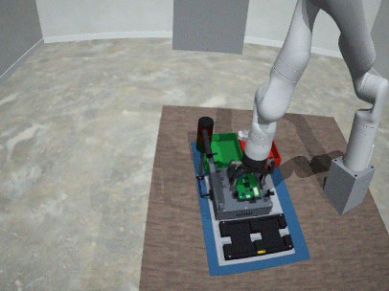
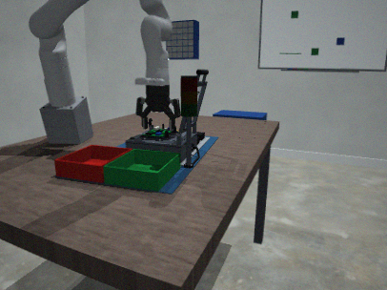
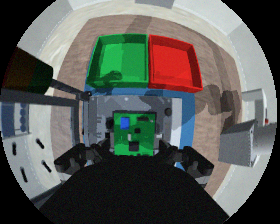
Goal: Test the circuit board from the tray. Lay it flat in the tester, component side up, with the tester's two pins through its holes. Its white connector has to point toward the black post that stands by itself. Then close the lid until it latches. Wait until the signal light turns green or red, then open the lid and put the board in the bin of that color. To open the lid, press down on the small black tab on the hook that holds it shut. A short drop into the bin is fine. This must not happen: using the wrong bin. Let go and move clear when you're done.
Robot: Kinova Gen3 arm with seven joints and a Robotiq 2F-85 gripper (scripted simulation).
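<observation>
with the circuit board [image 1: 248, 187] lying in the tester [image 1: 241, 208], we find the gripper [image 1: 249, 171] spread fully above it, holding nothing. we judge placement done; next we must swing the upright lid [image 2: 198, 104] down until it latches.

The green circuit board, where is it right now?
In the top view the circuit board lies on the grey tester, right under the open gripper. The black tray is on its near side, the green bin behind it.
</observation>
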